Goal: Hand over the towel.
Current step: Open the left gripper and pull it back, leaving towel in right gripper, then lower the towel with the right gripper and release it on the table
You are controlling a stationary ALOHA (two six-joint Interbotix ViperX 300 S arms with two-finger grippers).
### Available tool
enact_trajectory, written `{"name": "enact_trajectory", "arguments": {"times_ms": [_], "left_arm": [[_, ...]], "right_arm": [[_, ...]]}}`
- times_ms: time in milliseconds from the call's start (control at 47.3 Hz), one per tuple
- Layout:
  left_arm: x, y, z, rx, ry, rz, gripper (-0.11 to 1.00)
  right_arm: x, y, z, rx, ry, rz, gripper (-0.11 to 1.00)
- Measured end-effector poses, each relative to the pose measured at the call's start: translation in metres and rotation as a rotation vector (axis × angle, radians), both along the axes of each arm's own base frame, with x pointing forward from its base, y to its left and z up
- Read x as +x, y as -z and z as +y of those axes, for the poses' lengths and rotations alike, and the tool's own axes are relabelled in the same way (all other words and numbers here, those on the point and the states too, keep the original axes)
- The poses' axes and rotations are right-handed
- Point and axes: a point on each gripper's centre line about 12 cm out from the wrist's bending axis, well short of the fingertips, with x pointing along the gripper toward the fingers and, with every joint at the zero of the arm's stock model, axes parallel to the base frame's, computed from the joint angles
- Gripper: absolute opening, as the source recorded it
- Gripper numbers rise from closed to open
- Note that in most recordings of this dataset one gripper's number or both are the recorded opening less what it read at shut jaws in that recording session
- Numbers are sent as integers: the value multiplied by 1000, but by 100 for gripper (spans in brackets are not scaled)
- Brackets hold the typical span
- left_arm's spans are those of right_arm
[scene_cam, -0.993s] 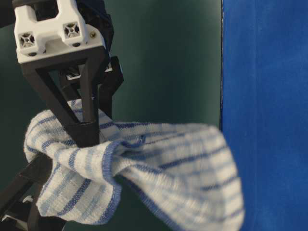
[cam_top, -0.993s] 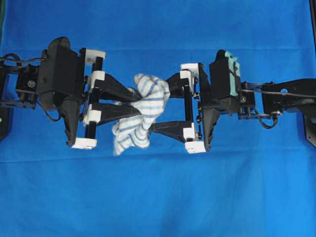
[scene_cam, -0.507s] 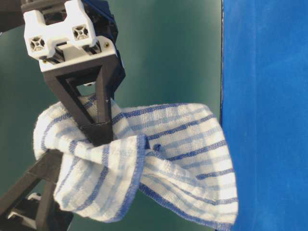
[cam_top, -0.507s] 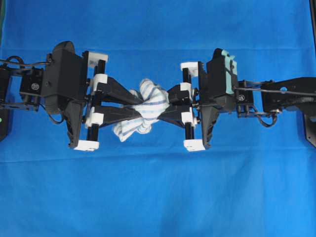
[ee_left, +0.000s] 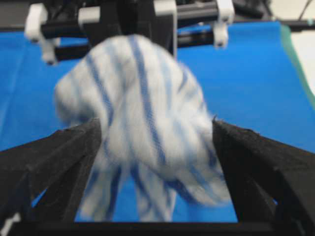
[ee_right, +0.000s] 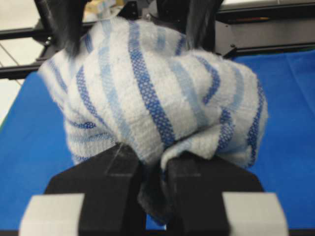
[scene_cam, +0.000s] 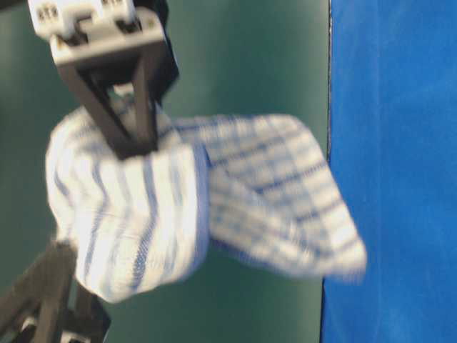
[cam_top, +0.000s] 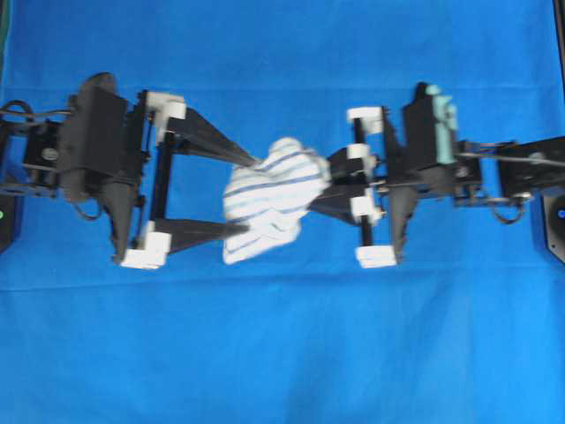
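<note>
From overhead, the towel [cam_top: 269, 196] hangs bunched in mid-air above the large blue cloth [cam_top: 282, 353], between the two arms: the right gripper [cam_top: 328, 187] has its jaws pinched together on the towel's right side, while the left gripper [cam_top: 243, 196] stands spread wide, one finger on the far side of the bundle and one on the near side, gripping nothing. To finish this step well, I judge the left arm should back straight off to the left with its jaws kept wide, so no fingertip snags a fold, and the right should keep its pinch firm. At table level the towel [scene_cam: 193, 207] droops in a loose fold below a black finger frame, clear of the blue surface. The left wrist view shows the towel [ee_left: 142, 123] blurred between wide-set fingers [ee_left: 54, 157]. The right wrist view shows the towel [ee_right: 157, 93] clamped between close-set pads [ee_right: 106, 169]. No containers appear in any view.
</note>
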Motion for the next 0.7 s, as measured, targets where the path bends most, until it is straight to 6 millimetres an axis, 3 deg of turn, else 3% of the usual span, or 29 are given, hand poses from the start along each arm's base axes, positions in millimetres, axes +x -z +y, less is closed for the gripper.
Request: {"name": "enact_trajectory", "arguments": {"times_ms": [338, 465, 697], "left_arm": [[-44, -9, 4, -9, -3, -79, 88], [-50, -9, 5, -10, -6, -95, 88], [-50, -9, 5, -12, -6, -95, 88]], "right_arm": [[-73, -18, -3, 4, 0, -90, 8], [-81, -18, -4, 4, 4, -97, 8], [-78, -13, -12, 2, 31, -80, 8]]}}
